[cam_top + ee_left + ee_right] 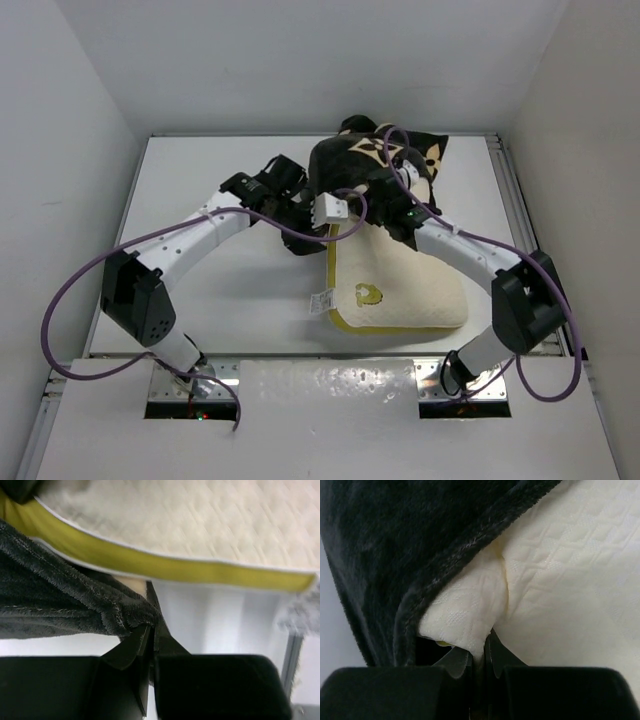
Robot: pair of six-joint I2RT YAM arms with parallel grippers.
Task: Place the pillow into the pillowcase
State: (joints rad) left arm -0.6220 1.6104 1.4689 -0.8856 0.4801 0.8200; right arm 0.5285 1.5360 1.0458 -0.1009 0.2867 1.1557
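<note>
The cream pillow (400,285) lies mid-table with its far end tucked into the black flower-printed pillowcase (375,155), which is bunched over that end. My left gripper (151,630) is shut on the plush hem of the pillowcase (50,595), just below the yellow-green band of the pillow (190,515). My right gripper (479,655) is shut on a pinched fold of the pillow (560,580), right beside the edge of the pillowcase (395,540). In the top view both wrists meet at the case's mouth.
The white table (220,290) is boxed in by white walls on three sides. A small white tag (321,301) sticks out from the pillow's near left corner. Purple cables (60,300) loop off both arms.
</note>
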